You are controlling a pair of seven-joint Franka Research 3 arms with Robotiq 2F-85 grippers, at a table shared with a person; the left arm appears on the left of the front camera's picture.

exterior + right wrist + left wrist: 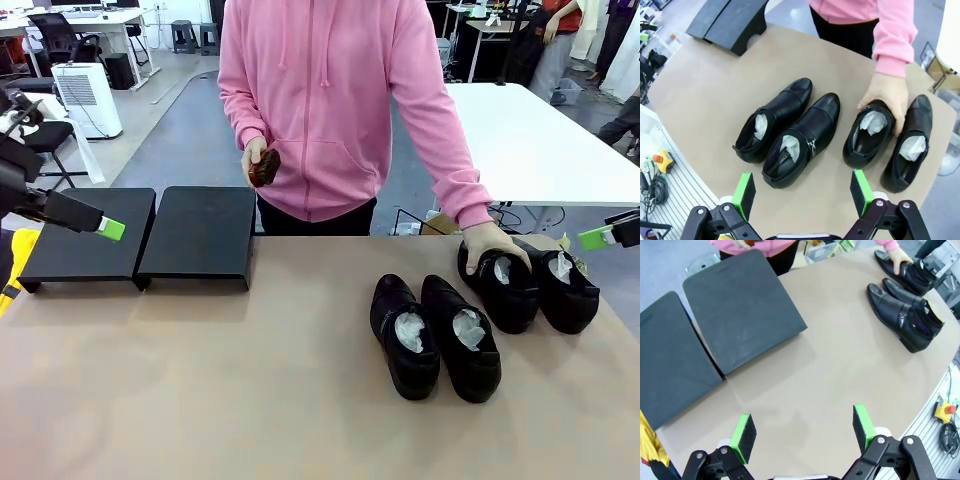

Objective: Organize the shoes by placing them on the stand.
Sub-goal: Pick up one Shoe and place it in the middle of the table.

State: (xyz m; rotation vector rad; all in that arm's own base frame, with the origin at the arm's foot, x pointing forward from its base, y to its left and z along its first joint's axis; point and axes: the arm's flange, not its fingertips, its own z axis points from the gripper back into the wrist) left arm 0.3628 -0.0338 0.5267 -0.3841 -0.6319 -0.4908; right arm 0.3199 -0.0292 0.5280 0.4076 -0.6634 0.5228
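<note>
The four shoes (815, 122) lie on the table (250, 380), well apart from the stand (200, 230). A person's hand (885, 97) rests on one. Glossy leather looks stiff, fairly light and slick. I judge the paper-stuffed heel opening my surest hold. My right gripper (802, 192) hangs above them, jaws wide and empty. My left gripper (804, 430), equally open, hovers near the stand.
</note>
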